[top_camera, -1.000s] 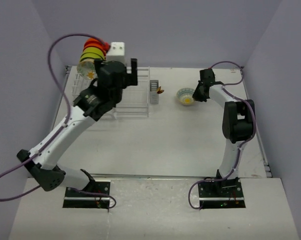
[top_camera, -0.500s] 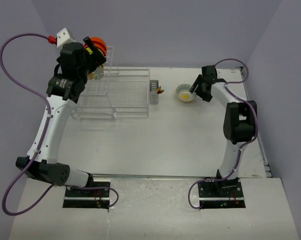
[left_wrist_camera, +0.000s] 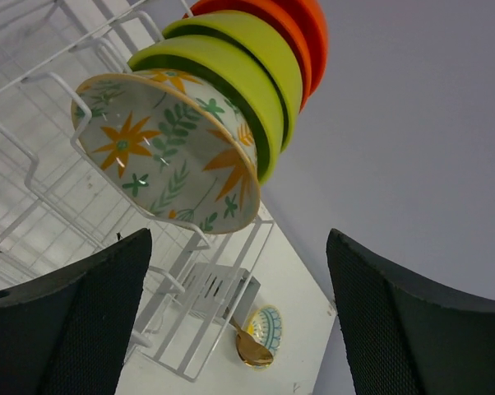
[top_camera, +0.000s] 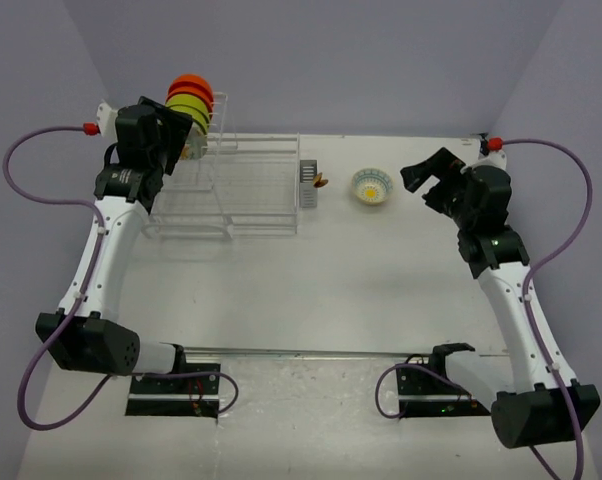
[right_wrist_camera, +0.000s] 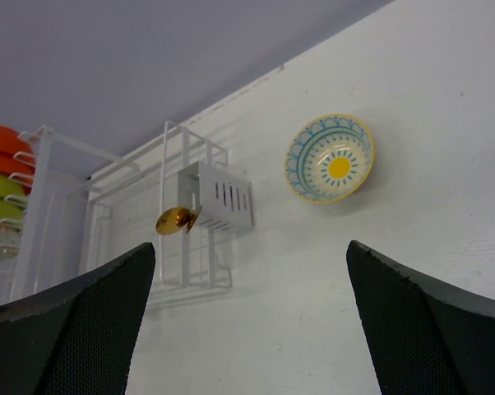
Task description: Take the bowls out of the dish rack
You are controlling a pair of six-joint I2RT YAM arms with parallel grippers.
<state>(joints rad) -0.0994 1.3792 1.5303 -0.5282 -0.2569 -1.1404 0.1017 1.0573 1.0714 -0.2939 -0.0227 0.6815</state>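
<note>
Several bowls stand on edge in the dish rack's (top_camera: 246, 195) upright tier: orange-red ones (top_camera: 191, 84) at the back, lime green ones (top_camera: 189, 103) in front of them. The left wrist view shows the front one, a white bowl with orange flowers (left_wrist_camera: 169, 152), ahead of the green (left_wrist_camera: 239, 78) and orange-red bowls (left_wrist_camera: 305, 29). My left gripper (top_camera: 177, 140) is open just short of this flowered bowl, touching nothing. A blue-and-yellow patterned bowl (top_camera: 371, 186) sits upright on the table, right of the rack. My right gripper (top_camera: 428, 180) is open to its right, apart from it.
A grey cutlery caddy (top_camera: 308, 183) hangs on the rack's right end with a gold spoon (right_wrist_camera: 173, 220) sticking out. The rack's low flat section (right_wrist_camera: 190, 247) holds nothing. Purple walls close in the table's back and sides.
My right gripper opened, let go of the patterned bowl on the table and drew back to the right. My left arm swung from over the rack to the tier of bowls.
</note>
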